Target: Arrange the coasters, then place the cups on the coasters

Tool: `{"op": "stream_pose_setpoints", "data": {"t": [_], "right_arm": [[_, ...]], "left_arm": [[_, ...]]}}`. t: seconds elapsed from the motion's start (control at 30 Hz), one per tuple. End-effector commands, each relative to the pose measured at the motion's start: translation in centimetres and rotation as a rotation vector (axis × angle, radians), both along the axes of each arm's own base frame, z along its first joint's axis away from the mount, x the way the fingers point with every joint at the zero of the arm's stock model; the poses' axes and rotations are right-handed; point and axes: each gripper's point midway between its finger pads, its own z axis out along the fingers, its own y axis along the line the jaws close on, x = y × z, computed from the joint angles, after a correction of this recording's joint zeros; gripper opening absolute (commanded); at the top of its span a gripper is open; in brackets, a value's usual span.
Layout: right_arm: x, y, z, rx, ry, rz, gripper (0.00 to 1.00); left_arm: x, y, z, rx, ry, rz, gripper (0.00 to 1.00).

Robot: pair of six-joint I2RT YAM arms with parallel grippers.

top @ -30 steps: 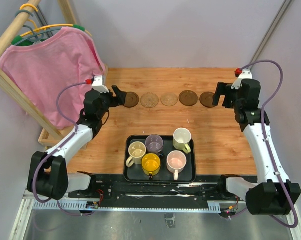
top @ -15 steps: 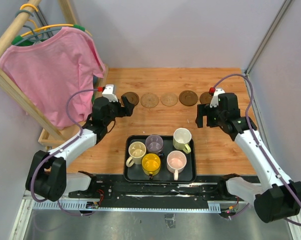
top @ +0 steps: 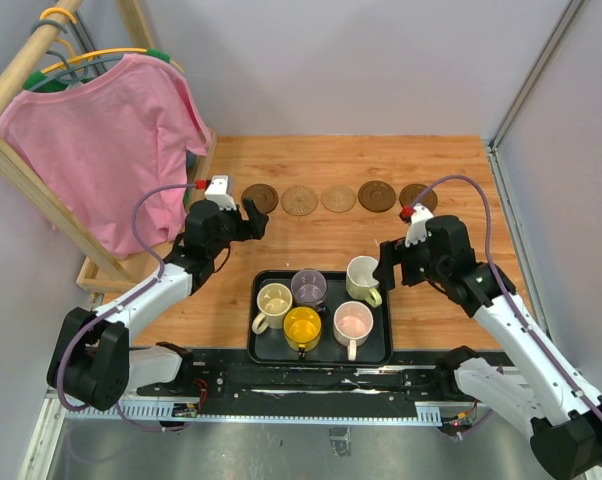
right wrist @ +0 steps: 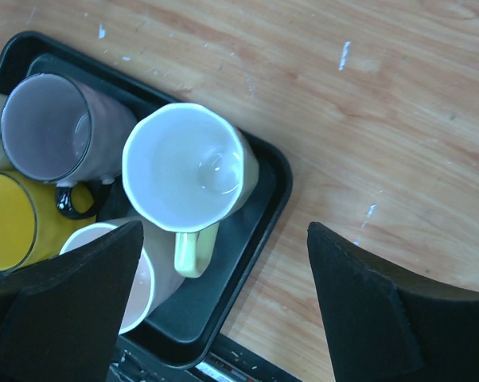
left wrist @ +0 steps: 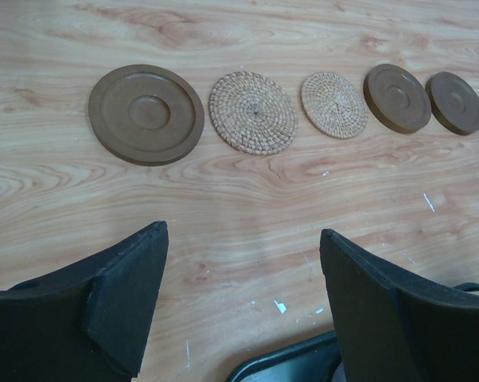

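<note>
Cups point(top: 309, 287) in tray point(top: 271, 350) | right hand point(right wrist: 223, 255) spread above yellow-green cup point(right wrist: 188, 167) | left hand point(left wrist: 243, 239) spread, facing coasters point(left wrist: 251, 111)

Five coasters are lying in one row across the far part of the table point(top: 321, 160), each apart from its neighbour: the leftmost coaster point(top: 260, 198), the second coaster point(top: 299, 200), the middle coaster point(top: 338, 198), the fourth coaster point(top: 376, 195) and the rightmost coaster point(top: 417, 197). The tray point(top: 385, 345) is sitting near the table's front edge, between the two arms and well before the row. Five cups are standing in it: the far-left cup point(top: 274, 298), the far-middle cup point(top: 309, 286) and the far-right cup point(top: 364, 275) behind, the near-left cup point(top: 302, 325) and the near-right cup point(top: 352, 322) in front. The left gripper point(top: 249, 220) is hovering just before the leftmost coaster. The right gripper point(top: 384, 268) is hanging at the tray's far-right corner, over the far-right cup. A rack point(top: 21, 65) is standing left of the table.
</note>
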Motion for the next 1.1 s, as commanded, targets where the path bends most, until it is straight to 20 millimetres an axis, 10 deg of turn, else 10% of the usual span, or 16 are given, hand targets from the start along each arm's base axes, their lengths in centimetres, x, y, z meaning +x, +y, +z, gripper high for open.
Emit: {"op": "stream_pose_setpoints", "data": {"t": [0.0,1.07], "right_arm": [[-2.2,0.9,-1.1,0.028,0.053,0.037,0.83],[-2.9,2.1,-6.6,-0.092,0.140,0.033,0.60]], "left_arm": [[-0.1,-0.1,0.6,-0.002,-0.034,0.008,0.81],[-1.2,-0.4,-1.2,-0.007,0.003,0.007,0.81]]}}
